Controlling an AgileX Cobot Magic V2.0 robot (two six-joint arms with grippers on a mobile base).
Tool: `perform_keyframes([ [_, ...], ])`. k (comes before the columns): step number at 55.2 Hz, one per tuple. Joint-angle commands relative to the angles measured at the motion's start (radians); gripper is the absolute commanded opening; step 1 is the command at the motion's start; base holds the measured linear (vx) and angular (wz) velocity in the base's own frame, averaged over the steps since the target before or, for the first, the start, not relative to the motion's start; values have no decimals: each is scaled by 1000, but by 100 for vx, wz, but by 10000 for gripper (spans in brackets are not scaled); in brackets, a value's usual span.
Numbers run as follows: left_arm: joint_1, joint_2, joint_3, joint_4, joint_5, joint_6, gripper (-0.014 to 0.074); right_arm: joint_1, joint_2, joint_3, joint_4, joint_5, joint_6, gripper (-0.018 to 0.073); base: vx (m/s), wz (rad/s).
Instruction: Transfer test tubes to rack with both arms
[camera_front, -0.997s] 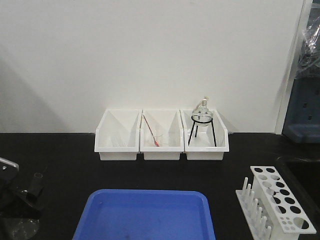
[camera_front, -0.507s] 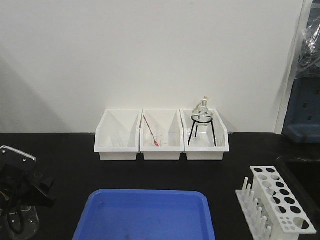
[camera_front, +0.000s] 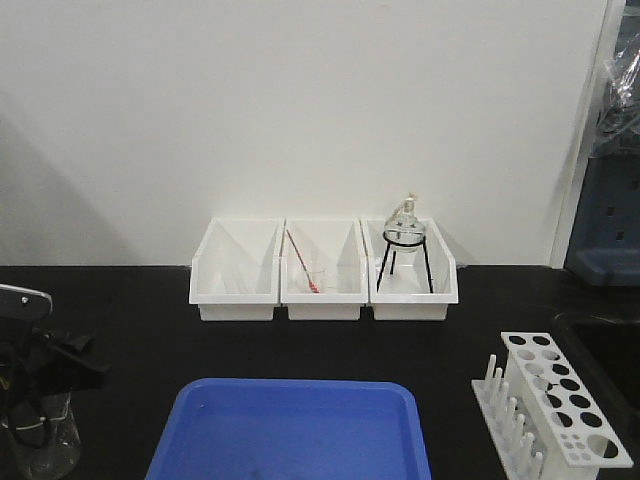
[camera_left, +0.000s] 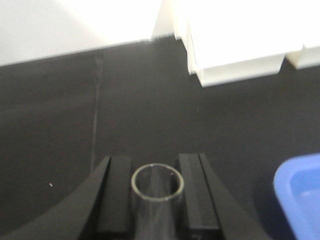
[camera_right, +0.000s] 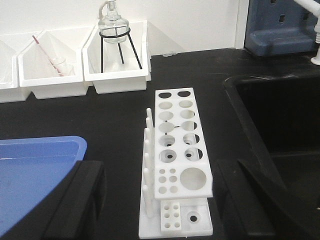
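Observation:
A clear glass test tube stands between the black fingers of my left gripper, its open rim facing the camera. The left gripper is shut on it. In the front view the left arm sits at the far left edge over the black bench, and the tube cannot be made out there. The white rack stands at the right with its holes bare and a row of pegs on its left side. My right gripper hangs open just short of the rack, one finger on each side of the view.
Three white bins line the back wall. The middle one holds a red-tipped rod, the right one a flask on a black tripod. A blue tray lies at the front. A glass beaker stands under the left arm. A black sink lies right of the rack.
The left arm has swung at the left edge, its wrist keeping its height and turning toward the tray. The rack, tray and bins have not moved.

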Motion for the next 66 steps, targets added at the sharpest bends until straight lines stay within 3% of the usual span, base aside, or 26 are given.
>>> perform_keyframes([
  [1, -4, -103, -31, -14, -64, -17, -9, -5, 1, -33, -8, -89, -7, 498, 0, 0],
  [9, -4, -182, -31, -15, -42, -22, -9, -5, 1, -33, -8, -86, -38, 507, 0, 0],
  [16, -4, -257, -33, -15, -45, -78, -9, -5, 15, -42, -8, -45, -98, 558, 0, 0],
  [20, -4, -304, -33, -26, -44, -157, -9, -4, 44, -65, -8, -8, -101, 594, 0, 0],
  [28, -22, -359, -33, -32, -44, -392, -9, 24, 140, -159, -2, 54, -121, 625, 0, 0],
  [38, -138, -352, -45, 5, -57, -493, -9, 187, 293, -314, -5, 108, -251, 613, 0, 0],
  [54, -364, -261, -128, 5, -65, -674, -9, 427, 518, -593, 27, 210, -263, 599, 0, 0],
  [60, -415, -219, -160, 5, -58, -679, -9, 480, 585, -726, 80, 341, -316, 590, 0, 0],
  [66, -458, -191, -173, 5, -66, -686, -9, 497, 648, -834, 204, 438, -437, 589, 0, 0],
])
